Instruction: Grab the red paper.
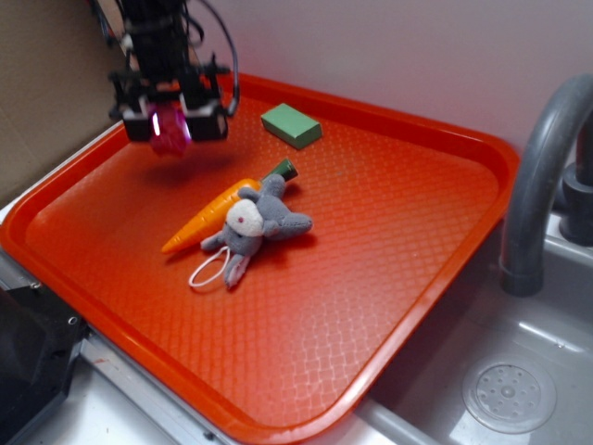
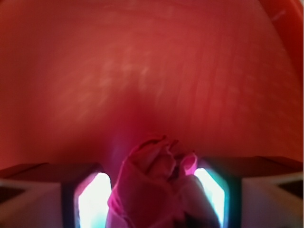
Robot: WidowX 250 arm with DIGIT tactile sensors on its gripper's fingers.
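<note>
The red paper [image 1: 170, 133] is a small crimson, wrinkly wad. It sits between the two fingers of my gripper [image 1: 172, 128] at the far left of the orange-red tray [image 1: 389, 241], held just above the tray floor. In the wrist view the paper [image 2: 152, 185] fills the gap between the two fingers [image 2: 90, 199], which press against its sides. The tray floor lies below it, blurred.
A green block [image 1: 291, 125] lies at the tray's far side. An orange toy carrot [image 1: 208, 215] and a grey plush mouse [image 1: 255, 224] lie mid-tray. A grey faucet [image 1: 537, 176] and sink drain [image 1: 509, 395] are at the right.
</note>
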